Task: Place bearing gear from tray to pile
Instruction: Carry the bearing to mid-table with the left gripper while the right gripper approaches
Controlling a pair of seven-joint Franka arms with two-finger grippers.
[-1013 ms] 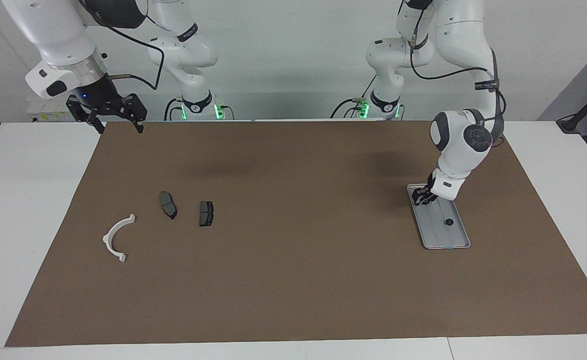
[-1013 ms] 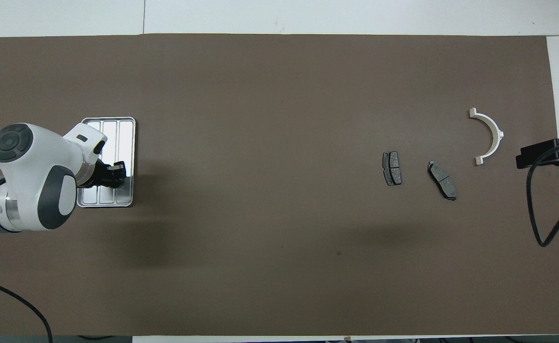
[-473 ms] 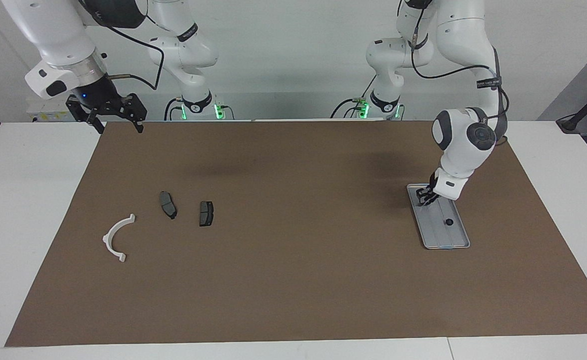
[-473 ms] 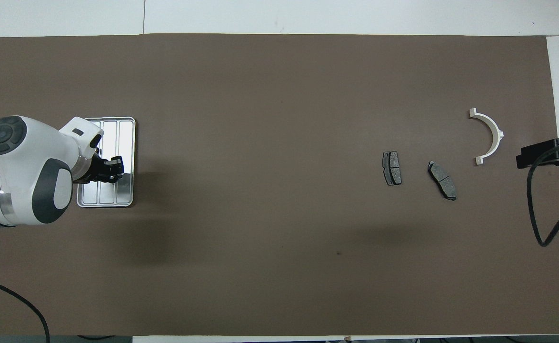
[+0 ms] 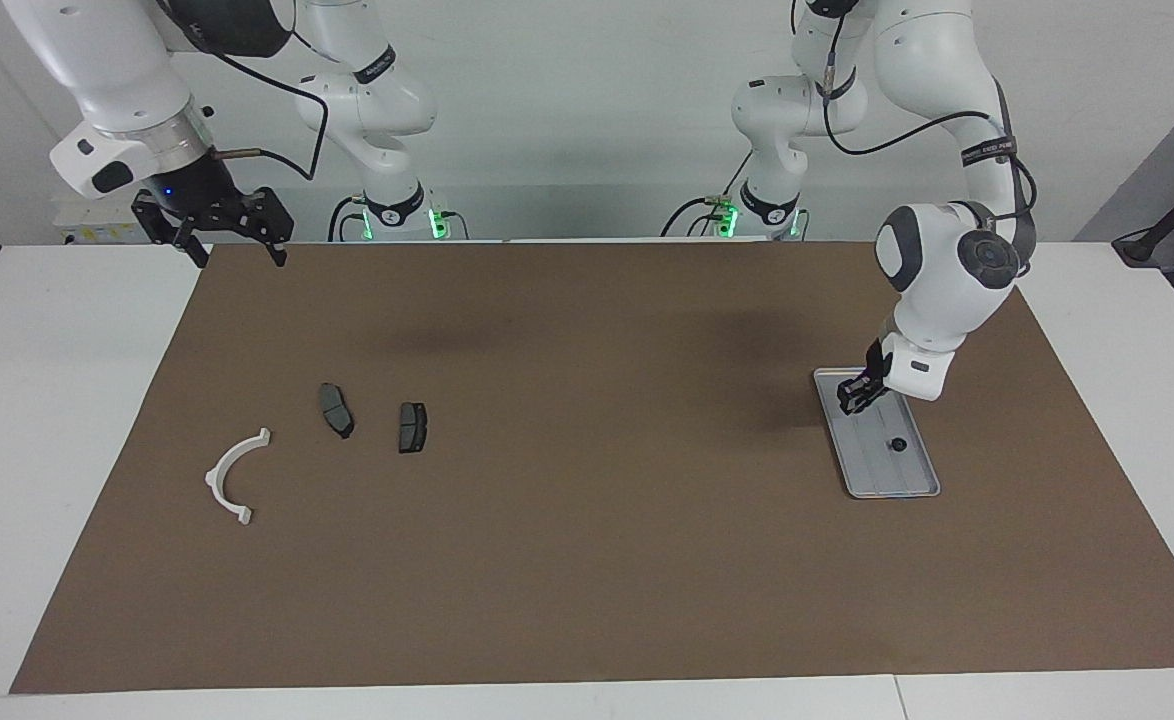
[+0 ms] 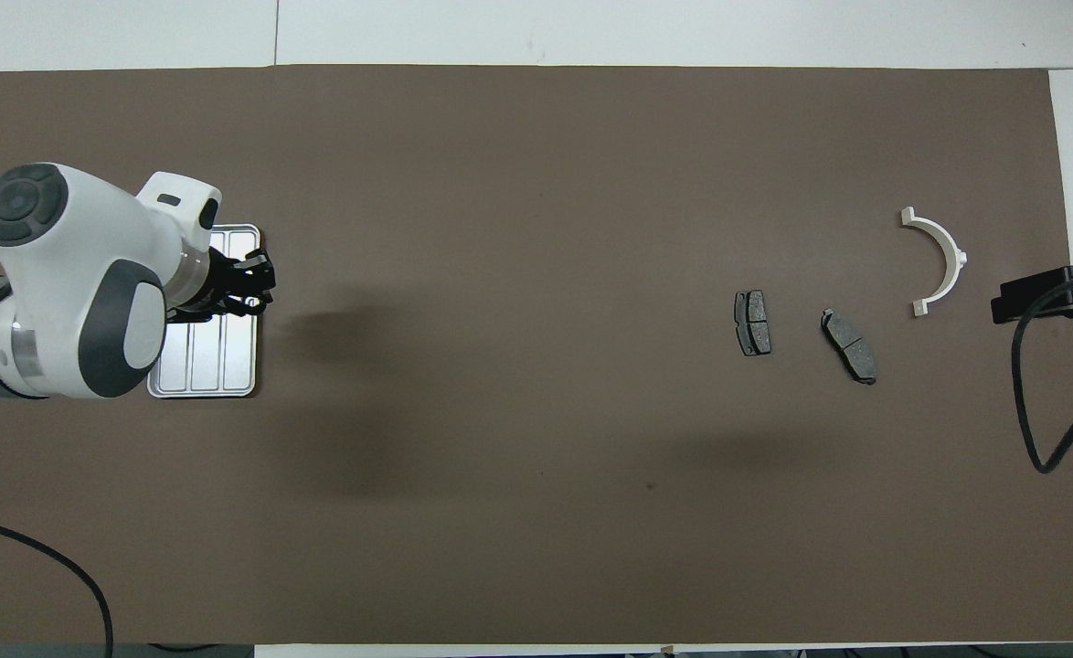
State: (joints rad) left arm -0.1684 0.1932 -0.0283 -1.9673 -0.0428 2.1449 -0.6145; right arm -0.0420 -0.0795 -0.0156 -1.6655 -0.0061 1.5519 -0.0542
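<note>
Over the table's right-arm end waits the right end effector (image 5: pixel 240 252), released. Well apart from the pile (image 5: pixel 336 409), the left end effector (image 5: pixel 857 397) hangs above the tray (image 5: pixel 877 475), seemingly clenched on a small bearing gear (image 6: pixel 250 291). A marginal pinch could drop it mid-carry.

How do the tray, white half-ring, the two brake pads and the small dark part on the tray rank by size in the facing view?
1. tray
2. white half-ring
3. the two brake pads, alike
4. small dark part
</note>
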